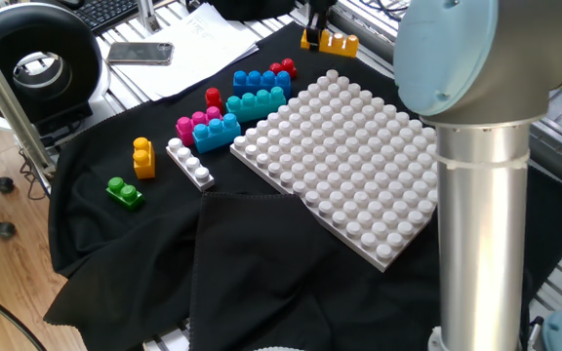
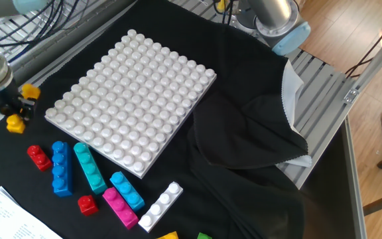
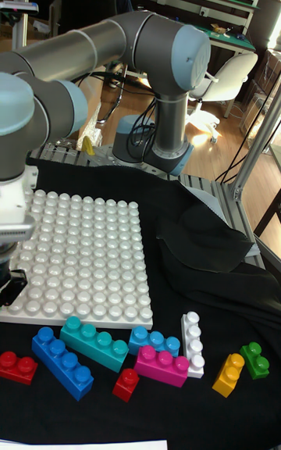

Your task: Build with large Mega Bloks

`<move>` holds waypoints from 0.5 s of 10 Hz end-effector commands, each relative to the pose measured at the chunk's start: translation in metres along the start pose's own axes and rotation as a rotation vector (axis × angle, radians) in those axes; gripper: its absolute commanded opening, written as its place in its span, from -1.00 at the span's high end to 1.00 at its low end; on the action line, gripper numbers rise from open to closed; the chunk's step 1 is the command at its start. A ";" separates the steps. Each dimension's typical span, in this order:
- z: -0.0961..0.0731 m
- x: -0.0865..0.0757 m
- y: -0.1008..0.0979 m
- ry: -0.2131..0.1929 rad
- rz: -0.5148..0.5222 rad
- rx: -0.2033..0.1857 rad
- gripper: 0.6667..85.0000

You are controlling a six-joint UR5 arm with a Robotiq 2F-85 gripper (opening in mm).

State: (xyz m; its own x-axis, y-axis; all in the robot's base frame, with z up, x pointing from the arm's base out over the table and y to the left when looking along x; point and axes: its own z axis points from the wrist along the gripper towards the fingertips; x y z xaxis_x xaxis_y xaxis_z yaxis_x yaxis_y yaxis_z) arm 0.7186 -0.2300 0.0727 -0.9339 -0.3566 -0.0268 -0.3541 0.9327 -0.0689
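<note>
Gripper (image 2: 13,111) at far left of the other fixed view, pointing down, raised off the desk, jaws closed on a yellow brick (image 2: 22,106). In one fixed view gripper (image 1: 316,29) sits at top centre. Arm's grey upright link fills the right side there.

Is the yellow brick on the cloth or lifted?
Lifted: the end effector grips the yellow brick clear above the black cloth, beside the white board.
</note>
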 end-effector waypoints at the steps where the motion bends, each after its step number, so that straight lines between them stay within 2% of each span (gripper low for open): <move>1: -0.004 0.014 0.018 -0.005 0.282 -0.083 0.98; 3: 0.004 0.022 0.021 -0.043 0.337 -0.055 0.98; 4: 0.004 0.016 0.012 -0.072 0.342 -0.023 0.98; 5: 0.003 0.009 -0.001 -0.107 0.300 0.025 0.98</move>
State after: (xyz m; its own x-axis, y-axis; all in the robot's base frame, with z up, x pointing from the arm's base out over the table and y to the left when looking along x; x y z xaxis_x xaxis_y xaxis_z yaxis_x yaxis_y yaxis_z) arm 0.7030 -0.2270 0.0690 -0.9904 -0.1098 -0.0842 -0.1070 0.9936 -0.0368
